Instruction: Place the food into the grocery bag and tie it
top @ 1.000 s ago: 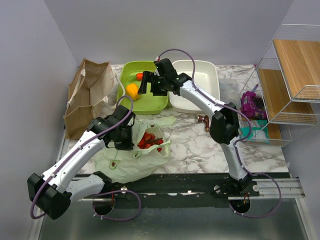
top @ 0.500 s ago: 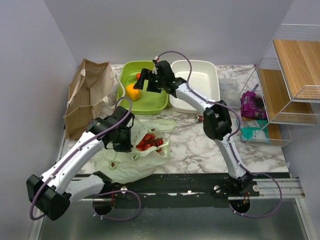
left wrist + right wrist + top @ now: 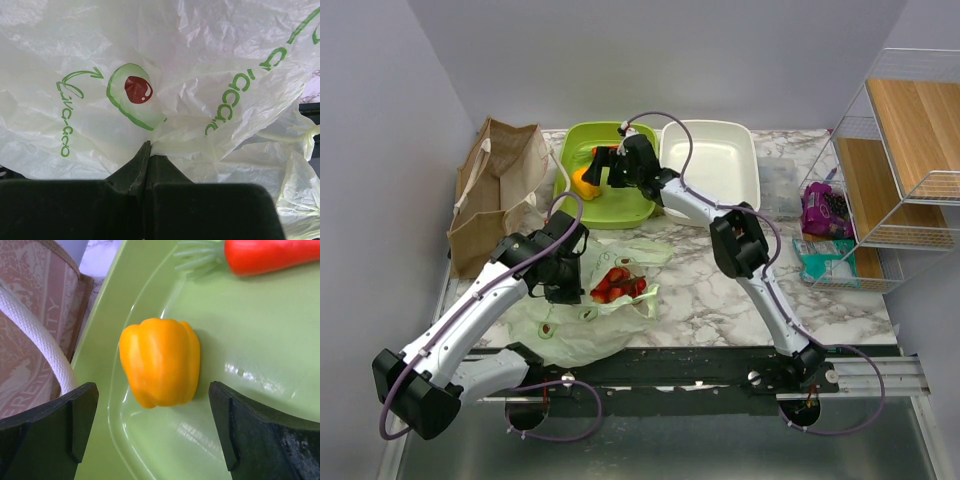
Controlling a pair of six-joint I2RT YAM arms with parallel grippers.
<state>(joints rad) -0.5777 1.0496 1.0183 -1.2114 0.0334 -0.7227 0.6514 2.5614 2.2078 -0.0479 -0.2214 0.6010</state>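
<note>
Left end effector [image 3: 145,150], on the near side of the green tray [image 3: 620,205], has its fingers pressed together on a fold of the grocery bag [image 3: 210,75]. The bag lies crumpled on the bench [image 3: 695,295], with the red pieces [image 3: 618,283] showing in its open mouth. Farther out, over the tray itself, the right end effector [image 3: 153,410] hangs with its fingers spread wide and nothing in their grip. The yellow bell pepper [image 3: 160,362] lies on its side in the tray, close to the wall that faces the brown paper bag [image 3: 30,310]. It sits just ahead of the fingertips and within the gap, a little nearer the finger away from the paper bag. Its long axis runs away from the wrist, across the closing line, so the fingers would meet its narrower flanks. The right arm is plainly the nearer one, and a short straight advance looks enough before closing. At the tray's far end lies a red piece with a green stalk [image 3: 270,255].
</note>
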